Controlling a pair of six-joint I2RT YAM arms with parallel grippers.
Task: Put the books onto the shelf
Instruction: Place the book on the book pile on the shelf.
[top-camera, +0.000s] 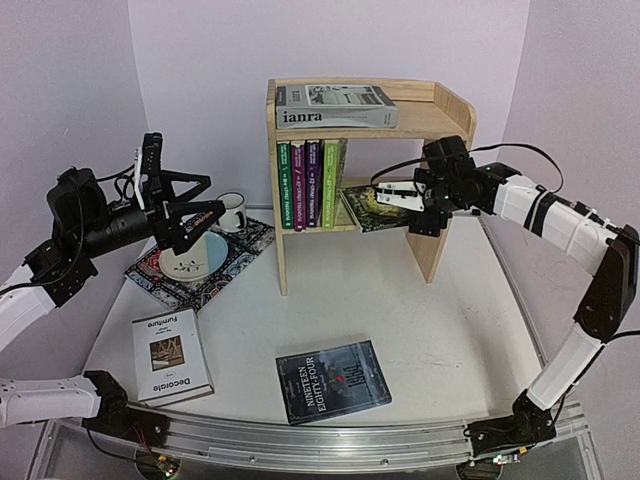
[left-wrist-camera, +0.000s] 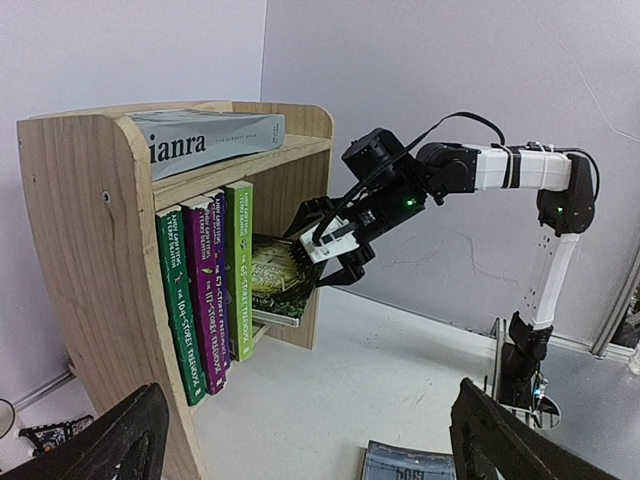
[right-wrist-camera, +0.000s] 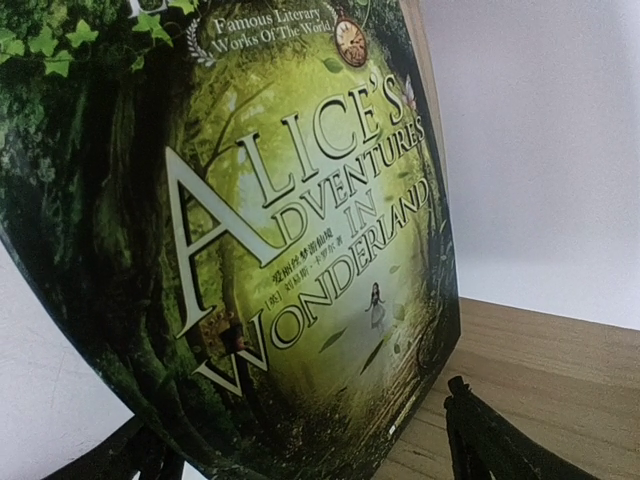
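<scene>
Over on the left, the left gripper hangs raised on a bent arm, black fingers spread wide and empty. A thick white hardback and a dark glossy paperback lie flat on the pale table. Inside the light pine shelf, thin green and purple paperbacks stand upright. The right arm reaches level to the glossy green book leaning beside them, with the right gripper splayed and not clamping it.

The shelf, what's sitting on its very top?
One grey book titled "ianra" lies flat on the top board of the shelf. Nothing else shows up there, though the book covers the board beneath it.
</scene>
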